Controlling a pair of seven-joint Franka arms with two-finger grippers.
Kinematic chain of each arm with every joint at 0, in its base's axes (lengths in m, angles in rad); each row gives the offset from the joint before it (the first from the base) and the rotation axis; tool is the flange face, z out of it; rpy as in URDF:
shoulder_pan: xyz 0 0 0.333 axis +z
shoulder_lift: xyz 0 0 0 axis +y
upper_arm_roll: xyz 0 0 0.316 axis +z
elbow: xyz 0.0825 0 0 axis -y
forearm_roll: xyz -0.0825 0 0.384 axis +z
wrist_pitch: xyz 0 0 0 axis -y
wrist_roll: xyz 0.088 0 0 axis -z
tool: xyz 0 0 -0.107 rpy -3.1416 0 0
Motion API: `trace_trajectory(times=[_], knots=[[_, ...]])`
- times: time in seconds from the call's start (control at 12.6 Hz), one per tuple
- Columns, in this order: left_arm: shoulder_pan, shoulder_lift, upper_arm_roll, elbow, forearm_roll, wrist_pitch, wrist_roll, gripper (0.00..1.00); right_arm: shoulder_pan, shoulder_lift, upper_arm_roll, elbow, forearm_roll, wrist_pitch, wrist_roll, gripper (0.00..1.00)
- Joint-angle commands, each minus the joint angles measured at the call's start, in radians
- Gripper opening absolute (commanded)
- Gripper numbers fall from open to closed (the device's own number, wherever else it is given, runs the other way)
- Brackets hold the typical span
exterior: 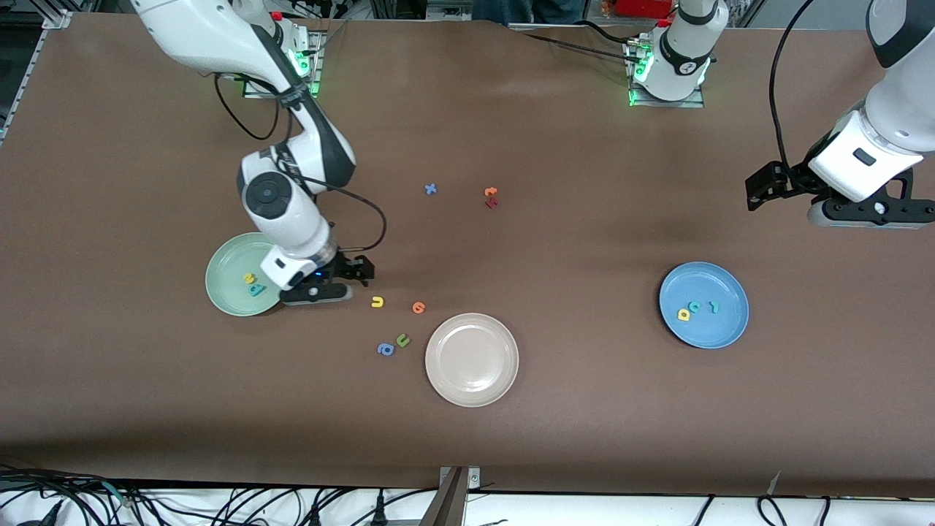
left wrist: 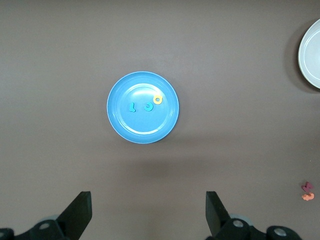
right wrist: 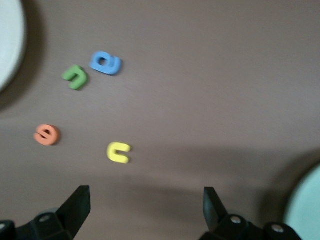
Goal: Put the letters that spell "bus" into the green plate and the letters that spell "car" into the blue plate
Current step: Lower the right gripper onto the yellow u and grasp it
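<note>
The green plate (exterior: 228, 257) holds a yellow s (exterior: 249, 278) and a teal b (exterior: 257, 290). My right gripper (exterior: 315, 292) hangs open and empty over the table at that plate's rim (right wrist: 306, 210). The yellow u (exterior: 377, 302) lies on the table just off the plate and shows ahead of the right gripper (right wrist: 145, 210) as a yellow u (right wrist: 118, 152). The blue plate (exterior: 723, 332) holds a yellow a (exterior: 684, 315), a teal c (exterior: 696, 307) and a teal r (exterior: 714, 307). My left gripper (exterior: 869, 212) waits open, high over the table's left-arm end, looking down on the blue plate (left wrist: 135, 127).
An orange round letter (exterior: 418, 307), a green u (exterior: 402, 340) and a blue a (exterior: 385, 349) lie near the yellow u. A beige plate (exterior: 472, 380) stands nearer the front camera. A blue x (exterior: 430, 189) and two reddish letters (exterior: 491, 197) lie mid-table.
</note>
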Motion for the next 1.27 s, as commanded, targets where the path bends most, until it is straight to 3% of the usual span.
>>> trace_trajectory(times=[0.0,0.24,0.4,0.71,1.19], knots=[[0.005,0.003,-0.012,0.022,-0.016,-0.02,-0.004,1.0,0.002,0.084,-0.007,0.118,-0.013,0.031,-0.174,0.99],[0.012,0.003,-0.012,0.027,-0.027,-0.02,0.0,1.0,0.005,0.098,-0.002,0.109,0.072,0.087,-0.156,0.98],[0.011,0.003,-0.012,0.027,-0.025,-0.035,0.0,1.0,0.013,0.11,-0.004,0.109,0.128,0.105,-0.076,0.88],[0.005,0.003,-0.014,0.025,-0.025,-0.037,-0.001,1.0,0.033,0.17,-0.004,0.112,0.137,0.139,0.137,0.81],[-0.004,0.003,-0.014,0.025,-0.027,-0.037,-0.004,1.0,0.044,0.205,-0.004,0.112,0.13,0.139,0.138,0.81]])
